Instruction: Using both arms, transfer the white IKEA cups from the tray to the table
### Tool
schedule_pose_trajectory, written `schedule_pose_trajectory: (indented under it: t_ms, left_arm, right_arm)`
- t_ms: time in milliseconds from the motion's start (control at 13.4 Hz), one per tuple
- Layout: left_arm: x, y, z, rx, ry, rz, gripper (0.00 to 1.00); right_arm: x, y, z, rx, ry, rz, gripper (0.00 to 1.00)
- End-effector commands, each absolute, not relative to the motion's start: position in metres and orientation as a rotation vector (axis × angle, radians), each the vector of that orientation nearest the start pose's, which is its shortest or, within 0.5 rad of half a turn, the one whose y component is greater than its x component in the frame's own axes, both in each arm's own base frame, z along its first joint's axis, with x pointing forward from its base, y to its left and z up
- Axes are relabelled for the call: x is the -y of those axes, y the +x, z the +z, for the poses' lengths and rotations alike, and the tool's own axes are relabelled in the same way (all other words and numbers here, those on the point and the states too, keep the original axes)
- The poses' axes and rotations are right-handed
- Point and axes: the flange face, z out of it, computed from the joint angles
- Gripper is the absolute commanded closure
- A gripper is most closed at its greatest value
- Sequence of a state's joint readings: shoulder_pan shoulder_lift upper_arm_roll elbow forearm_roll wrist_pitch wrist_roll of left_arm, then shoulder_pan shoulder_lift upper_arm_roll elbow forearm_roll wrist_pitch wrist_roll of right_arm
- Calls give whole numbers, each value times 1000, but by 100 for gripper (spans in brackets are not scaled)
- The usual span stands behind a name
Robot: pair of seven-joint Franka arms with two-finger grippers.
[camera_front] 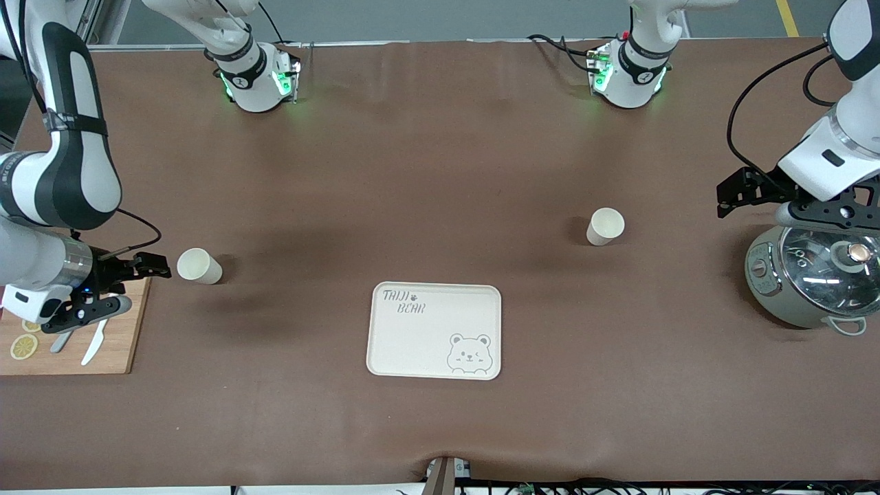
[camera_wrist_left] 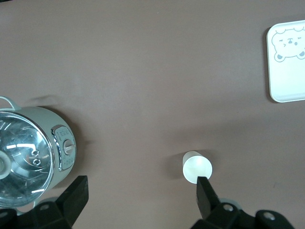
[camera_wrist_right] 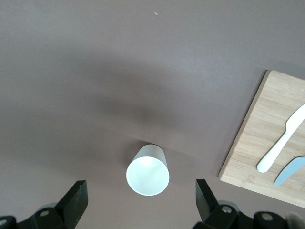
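Two cups: both stand upright on the brown table, well apart, neither on the tray nor held.
Right gripper: hangs over the board's edge at the right arm's end of the table, fingers spread wide, holding nothing.
Board: wooden, at the right arm's end; a white knife and a second utensil lie on it beside lemon slices.
First cup: just beside the board, toward the middle of the table; the right wrist view looks down into its empty mouth, between the spread fingers but below them, untouched.
Tray: beige, with a bear drawing, bare, at the middle of the table, nearer to the front camera than both cups.
Second cup: between the tray and the pot, farther from the front camera than the tray; apart from both.
Pot: grey, with a glass lid, at the left arm's end.
Left gripper: hangs over the table by the pot's edge, fingers spread wide and empty; the second cup shows beside one finger, lower down on the table.
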State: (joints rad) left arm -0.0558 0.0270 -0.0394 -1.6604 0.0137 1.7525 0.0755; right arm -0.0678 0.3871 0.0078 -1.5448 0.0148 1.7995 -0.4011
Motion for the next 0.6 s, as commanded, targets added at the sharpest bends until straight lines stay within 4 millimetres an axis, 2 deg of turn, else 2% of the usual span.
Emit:
schedule_pose_trajectory:
  t_ms: [0,298,522]
  left_arm:
    - [54,575,588,-253,-3113,-92,0]
    - [54,575,589,-250,-3113,-92,0]
    - [56,575,590,-243,-3114,-94,0]
  right_arm:
    - [28,659,463,555,-3052,233,0]
    - [40,664,507,536,-3095,155,0]
    - [34,666,540,581,-3160,112,0]
